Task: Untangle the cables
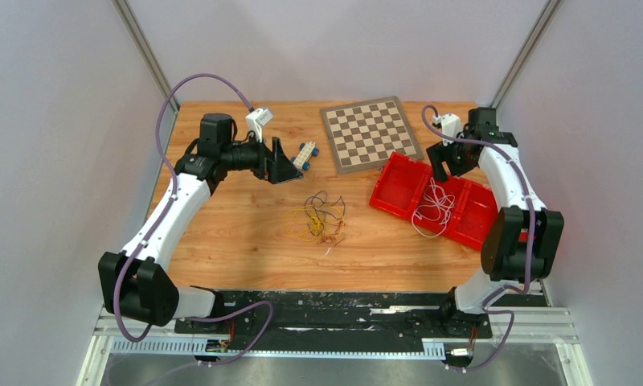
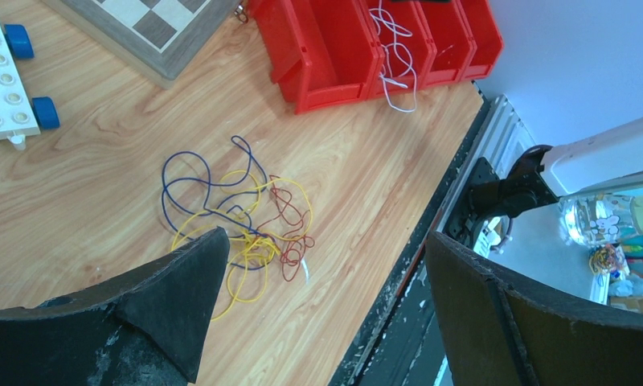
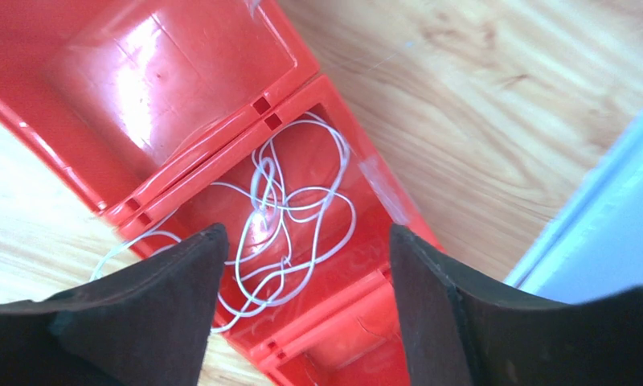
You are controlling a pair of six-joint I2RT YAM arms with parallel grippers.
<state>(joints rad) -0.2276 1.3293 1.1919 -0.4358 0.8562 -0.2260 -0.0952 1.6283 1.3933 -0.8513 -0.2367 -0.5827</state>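
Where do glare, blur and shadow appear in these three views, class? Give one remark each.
Right wrist: glare patches on the red bins, one over the white cable. Left wrist: tangled cables sharp, near left claw fingers dark, slightly soft. Top external: even light, faint shadows on the table.

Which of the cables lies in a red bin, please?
The white cable: it alone lies looped in the middle red bin, while the yellow, red and dark cables lie knotted on the table.
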